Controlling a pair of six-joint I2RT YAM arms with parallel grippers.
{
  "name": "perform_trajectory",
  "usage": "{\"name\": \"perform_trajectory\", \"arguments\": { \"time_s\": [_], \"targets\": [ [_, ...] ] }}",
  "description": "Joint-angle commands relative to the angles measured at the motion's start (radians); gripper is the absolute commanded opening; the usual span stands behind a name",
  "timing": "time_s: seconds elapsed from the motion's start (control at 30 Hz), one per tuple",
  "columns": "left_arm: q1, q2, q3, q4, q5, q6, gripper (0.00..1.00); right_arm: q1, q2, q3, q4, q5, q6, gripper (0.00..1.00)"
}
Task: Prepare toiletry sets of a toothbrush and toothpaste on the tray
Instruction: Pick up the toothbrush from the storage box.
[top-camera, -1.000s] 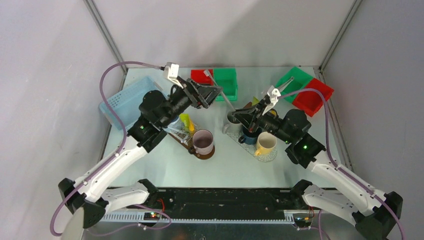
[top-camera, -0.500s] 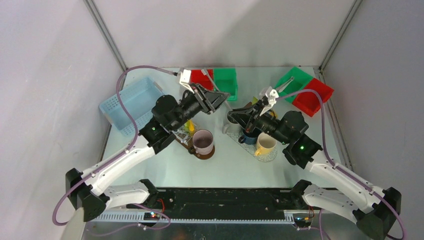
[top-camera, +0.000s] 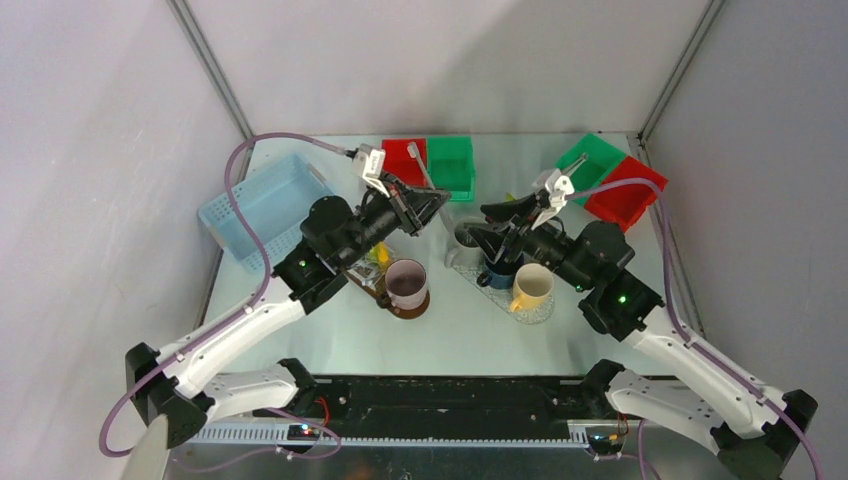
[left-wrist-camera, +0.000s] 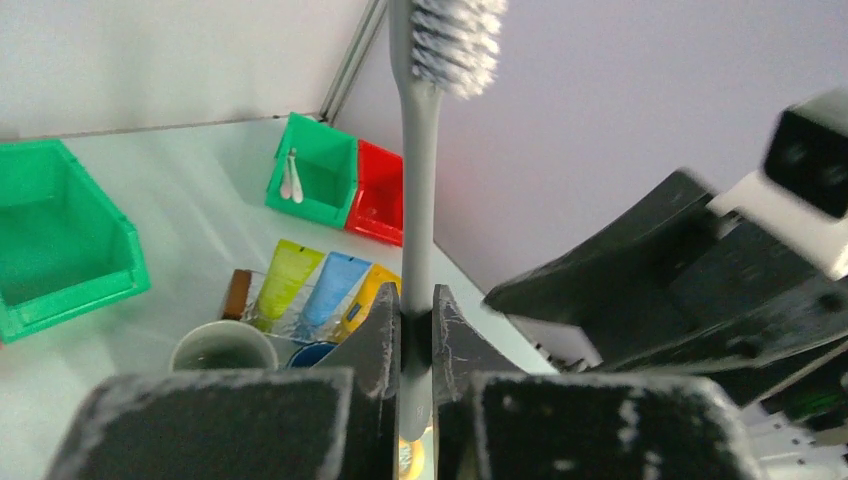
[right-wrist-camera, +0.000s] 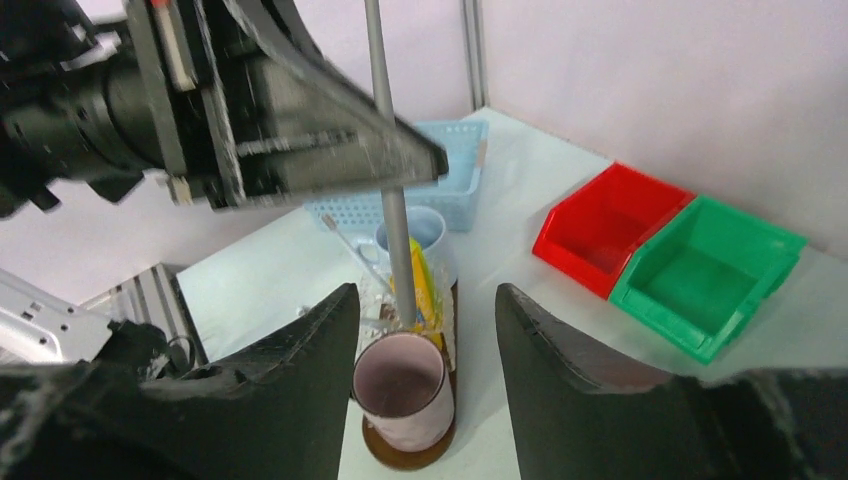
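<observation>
Toothbrush (left-wrist-camera: 420, 180) passing between two arms
Left hand (left-wrist-camera: 417, 305) clamped across the handle, bristles outermost; right hand (right-wrist-camera: 425, 300) parted, its fingers either side of the tail end.

The left arm (top-camera: 235, 330) and the right arm (top-camera: 690, 355) are each made up of white lower links and bulky black upper joints, with a small green light (top-camera: 301, 263) set into the black housing. A purple cable (top-camera: 232, 175) is looped along each arm up to a white module (top-camera: 371, 163) at its twelve o'clock end. The black fingers (left-wrist-camera: 375, 345) of the left gripper (left-wrist-camera: 416, 315) are seen to be scuffed grey-white at the edges.
</observation>
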Motion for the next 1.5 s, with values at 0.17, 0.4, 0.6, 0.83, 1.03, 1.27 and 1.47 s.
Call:
{"name": "perform_trajectory", "arguments": {
  "time_s": [0.17,0.4,0.6,0.83,1.03,1.27,1.47],
  "targets": [
    [-0.052,-0.003,0.027,-0.08,0.033,0.244,0.0,0.002,0.048,0.203,-0.048,0.016,-0.039,0.57],
    [-0.095,0.022,0.051,-0.108,0.04,0.306,0.0,0.005,0.152,0.261,-0.026,-0.014,-0.024,0.57],
    [-0.109,0.04,0.063,-0.122,0.054,0.328,0.0,0.007,0.2,0.272,-0.005,-0.047,-0.003,0.52],
    [-0.113,0.041,0.06,-0.131,0.044,0.347,0.05,0.006,0.228,0.272,-0.002,-0.065,-0.006,0.14],
    [-0.113,0.026,0.03,-0.132,-0.03,0.34,0.49,-0.014,0.238,0.272,-0.008,-0.042,-0.056,0.0],
    [-0.111,-0.03,-0.037,-0.158,-0.183,0.313,0.92,-0.106,0.283,0.239,0.039,-0.051,-0.114,0.0],
    [-0.11,-0.119,-0.104,-0.218,-0.275,0.282,1.0,-0.173,0.34,0.135,0.194,-0.086,-0.159,0.0]
  ]
}}
